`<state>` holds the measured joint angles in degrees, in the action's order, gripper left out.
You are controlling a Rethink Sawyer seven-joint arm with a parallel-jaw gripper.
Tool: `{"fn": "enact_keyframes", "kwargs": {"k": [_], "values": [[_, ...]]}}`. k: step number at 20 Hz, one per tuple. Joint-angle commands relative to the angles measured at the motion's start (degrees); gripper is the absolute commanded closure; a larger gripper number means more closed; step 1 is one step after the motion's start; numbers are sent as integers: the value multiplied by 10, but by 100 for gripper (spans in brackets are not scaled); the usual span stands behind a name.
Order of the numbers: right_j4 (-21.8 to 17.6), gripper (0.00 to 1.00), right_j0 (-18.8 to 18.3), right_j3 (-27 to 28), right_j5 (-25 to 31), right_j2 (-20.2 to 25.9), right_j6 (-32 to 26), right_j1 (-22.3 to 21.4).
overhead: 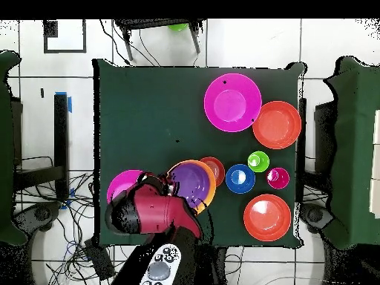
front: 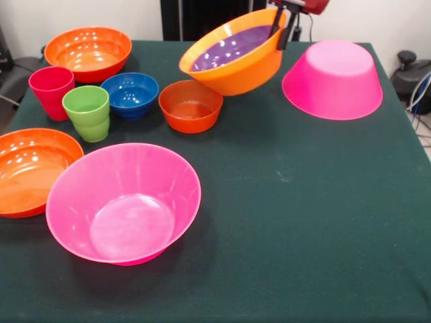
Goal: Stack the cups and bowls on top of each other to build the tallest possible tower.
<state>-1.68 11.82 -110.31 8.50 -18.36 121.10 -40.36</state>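
Note:
My gripper is shut on the right rim of the large orange bowl, one finger inside and one outside. The bowl hangs tilted above the table with the purple bowl nested in it. To its right an upturned hot pink bowl rests on the cloth, apart from the held pair and with nothing on it. From overhead the purple bowl sits in the orange rim beside my arm, which partly covers the upturned pink bowl. The red cup and green cup stand upright at the left.
An upright hot pink bowl fills the near left. Shallow red-orange bowls sit at the left edge and the back left. A small blue bowl and a small red-orange bowl stand under and left of the held bowl.

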Motion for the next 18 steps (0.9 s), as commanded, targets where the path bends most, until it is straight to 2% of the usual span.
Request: {"fn": "enact_keyframes", "kwargs": {"k": [1,6,11,14,18], "values": [[-54,100,-14,-24,40,23,5,12],[-68,100,-23,-16,22,17,13,43],[-62,100,-16,-17,18,22,35,71],[-56,100,-12,-24,18,27,44,75],[-50,100,2,-38,36,22,50,58]]}}
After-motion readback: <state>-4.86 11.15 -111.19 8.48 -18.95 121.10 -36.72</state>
